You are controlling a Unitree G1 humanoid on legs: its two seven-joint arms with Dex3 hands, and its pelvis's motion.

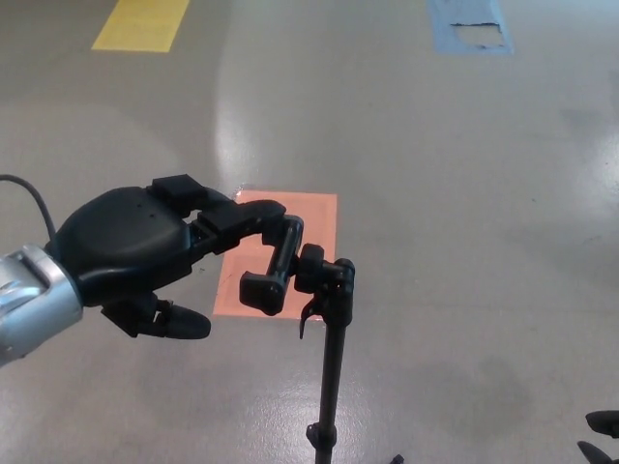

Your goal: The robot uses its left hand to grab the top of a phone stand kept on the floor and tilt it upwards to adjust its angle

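**Left hand at the clamp of the phone stand**

Just below and right of the frame's centre stands one slim black metal phone stand, its pole rising almost vertically from the bottom edge, where the tops of its folding legs just show. At the top of the pole sits a black joint, and from it the single phone clamp reaches toward the left of the frame. The clamp's long axis runs steeply, leaning a little from lower left to upper right, with one hooked jaw at the top and one at the bottom; no phone is in it.

One robot hand is fully in view: the black left hand, entering from the left edge on a silver forearm. Its two thick fingers are stretched out to the right, their tips at the upper jaw of the clamp and seemingly touching it. The thumb hangs apart below, well clear of the clamp's lower jaw, so the hand is spread and grips nothing.

Behind the clamp, on the glossy grey concrete floor, lies one orange rectangular patch. One yellow patch sits at the upper left and one blue patch at the upper right. A dark shape at the lower right corner is part of the right hand.
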